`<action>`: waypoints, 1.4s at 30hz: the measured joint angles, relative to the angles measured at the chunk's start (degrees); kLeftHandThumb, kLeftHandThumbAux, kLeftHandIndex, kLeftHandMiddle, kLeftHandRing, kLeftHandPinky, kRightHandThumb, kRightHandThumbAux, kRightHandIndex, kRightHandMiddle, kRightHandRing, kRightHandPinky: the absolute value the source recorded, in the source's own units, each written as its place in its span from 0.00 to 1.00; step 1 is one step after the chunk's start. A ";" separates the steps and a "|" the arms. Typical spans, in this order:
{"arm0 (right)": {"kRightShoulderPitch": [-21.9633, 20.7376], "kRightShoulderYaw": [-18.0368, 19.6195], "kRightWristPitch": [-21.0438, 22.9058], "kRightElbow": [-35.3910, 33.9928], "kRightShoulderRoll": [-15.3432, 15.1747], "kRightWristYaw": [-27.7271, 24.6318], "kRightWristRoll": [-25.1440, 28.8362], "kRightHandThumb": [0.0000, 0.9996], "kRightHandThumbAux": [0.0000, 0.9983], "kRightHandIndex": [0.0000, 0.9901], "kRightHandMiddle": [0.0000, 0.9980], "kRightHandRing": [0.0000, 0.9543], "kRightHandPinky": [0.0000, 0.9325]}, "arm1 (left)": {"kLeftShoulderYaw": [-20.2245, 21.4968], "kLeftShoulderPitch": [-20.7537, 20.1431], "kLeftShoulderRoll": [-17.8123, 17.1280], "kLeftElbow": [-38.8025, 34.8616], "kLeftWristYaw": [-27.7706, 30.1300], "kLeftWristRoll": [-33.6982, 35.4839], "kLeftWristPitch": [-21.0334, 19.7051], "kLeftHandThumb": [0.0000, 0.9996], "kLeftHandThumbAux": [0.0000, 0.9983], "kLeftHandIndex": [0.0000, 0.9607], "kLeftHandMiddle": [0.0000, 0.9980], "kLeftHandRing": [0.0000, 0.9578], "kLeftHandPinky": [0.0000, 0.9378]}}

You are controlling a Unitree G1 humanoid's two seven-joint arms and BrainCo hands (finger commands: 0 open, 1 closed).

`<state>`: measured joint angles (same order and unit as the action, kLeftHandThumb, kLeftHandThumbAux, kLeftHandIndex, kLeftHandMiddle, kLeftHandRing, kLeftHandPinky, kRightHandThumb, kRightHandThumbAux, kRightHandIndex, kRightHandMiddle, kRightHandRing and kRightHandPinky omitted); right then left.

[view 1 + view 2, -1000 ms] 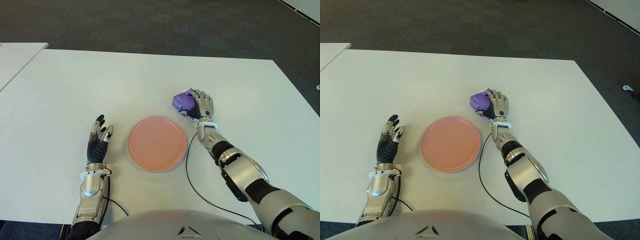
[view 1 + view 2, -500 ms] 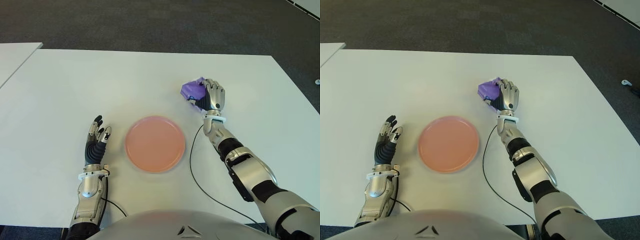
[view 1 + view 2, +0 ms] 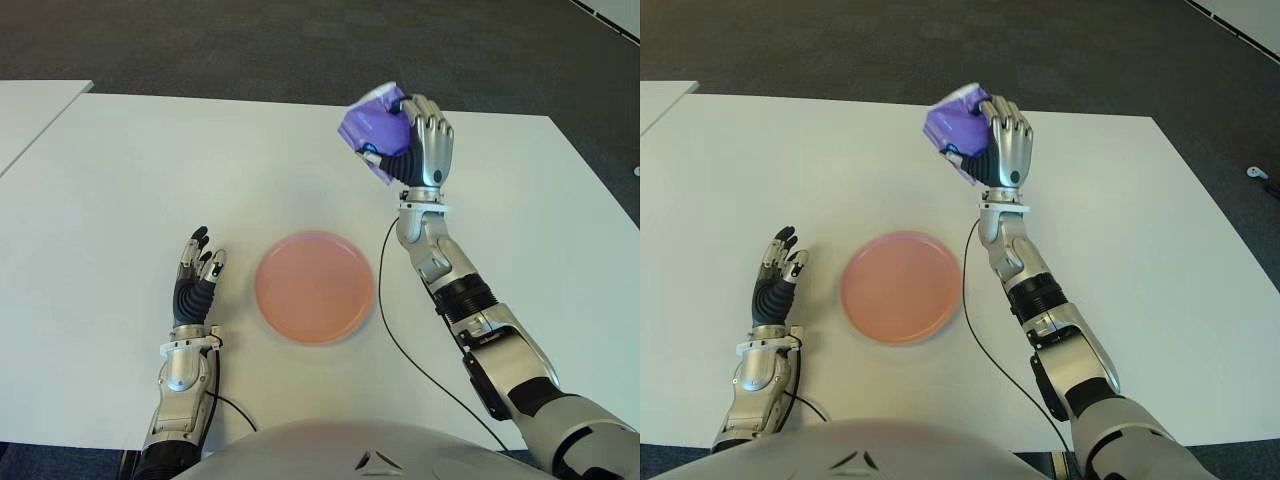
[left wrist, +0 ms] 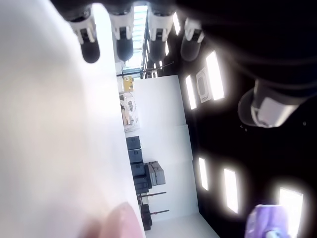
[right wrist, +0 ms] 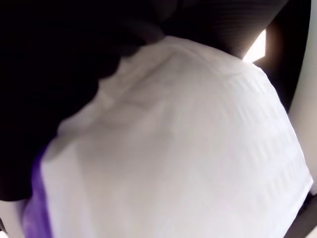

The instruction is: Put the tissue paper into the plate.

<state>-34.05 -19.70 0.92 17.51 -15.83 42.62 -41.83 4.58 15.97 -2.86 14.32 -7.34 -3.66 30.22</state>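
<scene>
my right hand (image 3: 420,140) is clamped around the tissue pack (image 3: 372,128), fingers curled over its purple wrapper, and i have it raised clear off the counter (image 3: 120,180). in the right wrist view the pack fills almost everything, white face toward the camera, so the hold looks full and snug. i judge it is carried high so it can pass over the rim of the plate (image 3: 314,286) rather than scrape or nudge it. the plate sits on the counter nearer my body, and the pack shows beyond it and toward my right, not yet over it. my left hand (image 3: 196,272) shows just left of the plate, fingers spread and holding nothing, kept out of the way. a black cable (image 3: 385,330) trails along the counter beside the plate's right edge.

compared with a second ago, the pack has left the counter: then my right hand was pressed down on it right beside the plate's far right edge, and since then it has come up steadily. the plate and left hand have hardly changed.
</scene>
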 measured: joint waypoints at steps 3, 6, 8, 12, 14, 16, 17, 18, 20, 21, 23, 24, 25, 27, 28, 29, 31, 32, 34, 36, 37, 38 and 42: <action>-0.01 1.36 -1.17 -3.75 -0.49 -2.73 0.65 0.85 0.68 0.40 0.54 0.88 0.91 | -0.06 -0.12 0.01 0.43 0.00 -0.05 0.00 0.00 0.40 0.00 0.00 0.00 0.00; 0.77 2.71 -1.49 -8.31 -1.22 -7.05 1.74 0.85 0.68 0.40 0.54 0.88 0.90 | -0.07 -0.15 -0.02 0.58 0.00 -0.12 0.08 0.00 0.39 0.00 0.00 0.00 0.00; 1.47 3.37 -1.57 -11.46 -1.54 -9.52 1.98 0.84 0.68 0.40 0.54 0.88 0.91 | -0.03 -0.15 -0.13 0.68 0.00 -0.15 0.24 0.00 0.39 0.00 0.00 0.00 0.00; 2.56 4.05 -2.63 -15.55 -1.51 -12.79 2.31 0.84 0.68 0.40 0.54 0.88 0.91 | -0.01 -0.22 -0.30 0.88 0.00 -0.11 0.43 0.00 0.39 0.00 0.00 0.00 0.00; 3.34 4.15 -3.50 -16.94 -1.43 -13.90 2.38 0.85 0.68 0.40 0.55 0.88 0.91 | -0.03 -0.32 -0.30 0.97 0.00 -0.09 0.43 0.00 0.39 0.00 0.00 0.00 0.00; 4.44 4.10 -4.62 -18.06 -1.21 -14.81 2.53 0.85 0.68 0.41 0.55 0.88 0.91 | -0.04 -0.43 -0.29 1.10 0.00 -0.08 0.43 0.00 0.39 0.00 0.00 0.00 0.00; 4.97 4.04 -5.29 -18.43 -1.06 -15.26 2.69 0.85 0.68 0.41 0.55 0.88 0.91 | -0.05 -0.46 -0.29 1.15 0.00 -0.08 0.44 0.00 0.40 0.00 0.00 0.00 0.00; 5.61 3.91 -5.98 -18.76 -0.90 -15.86 2.84 0.85 0.68 0.41 0.55 0.88 0.91 | -0.05 -0.49 -0.29 1.19 0.00 -0.07 0.46 0.00 0.40 0.00 0.00 0.00 0.00; 7.05 3.61 -7.23 -19.61 -0.72 -16.86 2.96 0.85 0.68 0.41 0.55 0.88 0.90 | -0.08 -0.58 -0.28 1.26 0.00 -0.07 0.49 0.00 0.40 0.00 0.00 0.00 0.00; 7.83 3.33 -7.67 -20.26 -0.67 -17.46 2.92 0.85 0.68 0.41 0.55 0.88 0.90 | -0.11 -0.65 -0.28 1.33 0.00 -0.06 0.53 0.00 0.40 0.00 0.00 0.00 0.00; 9.78 2.52 -8.43 -22.02 -0.64 -18.98 2.72 0.85 0.68 0.42 0.55 0.88 0.90 | -0.14 -0.80 -0.27 1.47 0.00 -0.06 0.62 0.00 0.40 0.00 0.00 0.00 0.00; 10.83 2.12 -8.84 -22.93 -0.61 -19.91 2.62 0.85 0.68 0.42 0.55 0.88 0.90 | -0.13 -0.84 -0.27 1.52 0.00 -0.06 0.64 0.00 0.40 0.00 0.00 0.00 0.00; 11.77 1.70 -9.22 -23.92 -0.64 -20.96 2.54 0.85 0.68 0.42 0.55 0.87 0.89 | -0.13 -0.87 -0.27 1.56 0.00 -0.06 0.67 0.00 0.40 0.00 0.00 0.00 0.00; 13.53 1.00 -9.86 -25.87 -0.92 -23.82 2.65 0.85 0.68 0.42 0.55 0.87 0.88 | -0.12 -0.90 -0.27 1.61 0.00 -0.06 0.74 0.00 0.40 0.00 0.00 0.00 0.00; 14.38 0.68 -10.10 -27.09 -1.38 -26.10 2.97 0.85 0.68 0.42 0.55 0.86 0.87 | -0.11 -0.91 -0.27 1.64 0.00 -0.05 0.75 0.00 0.40 0.00 0.00 0.00 0.00; 15.16 0.55 -10.32 -28.20 -1.88 -28.26 3.51 0.85 0.68 0.42 0.55 0.86 0.87 | -0.11 -0.94 -0.27 1.65 0.00 -0.04 0.75 0.00 0.40 0.00 0.00 0.00 0.00; 16.86 0.39 -11.00 -30.57 -3.16 -32.19 4.54 0.85 0.68 0.42 0.55 0.85 0.87 | -0.11 -1.00 -0.27 1.69 0.00 0.01 0.75 0.00 0.40 0.00 0.00 0.00 0.00; 17.92 0.37 -11.34 -31.87 -3.86 -33.92 5.16 0.85 0.68 0.42 0.55 0.85 0.87 | -0.11 -1.01 -0.27 1.69 0.00 0.05 0.75 0.00 0.40 0.00 0.00 0.00 0.00; 19.86 0.34 -12.12 -33.93 -4.98 -37.11 6.50 0.85 0.68 0.42 0.54 0.85 0.87 | -0.08 -0.99 -0.28 1.73 0.00 0.14 0.76 0.00 0.40 0.00 0.00 0.00 0.00; 21.28 0.20 -12.91 -35.33 -6.23 -41.11 8.74 0.85 0.68 0.41 0.54 0.85 0.87 | -0.01 -0.95 -0.30 1.79 0.00 0.26 0.76 0.00 0.40 0.00 0.00 0.00 0.00; 21.78 0.10 -13.28 -35.74 -6.87 -43.05 9.60 0.85 0.68 0.41 0.54 0.85 0.87 | 0.01 -0.95 -0.32 1.82 0.00 0.26 0.76 0.00 0.40 0.00 0.00 0.00 0.00; 22.13 0.02 -13.63 -35.97 -7.42 -44.58 10.32 0.85 0.68 0.41 0.54 0.85 0.87 | 0.02 -0.94 -0.34 1.84 0.00 0.26 0.76 0.00 0.40 0.00 0.00 0.00 0.00; 22.98 -0.03 -14.93 -35.71 -8.75 -49.02 11.96 0.85 0.68 0.41 0.54 0.84 0.87 | 0.02 -0.92 -0.36 1.87 0.00 0.27 0.67 0.00 0.40 0.00 0.00 0.00 0.00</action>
<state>-11.07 -19.73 -14.01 -18.20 -24.58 -6.40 -29.87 4.60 15.05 -3.21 16.18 -7.34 -3.39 30.89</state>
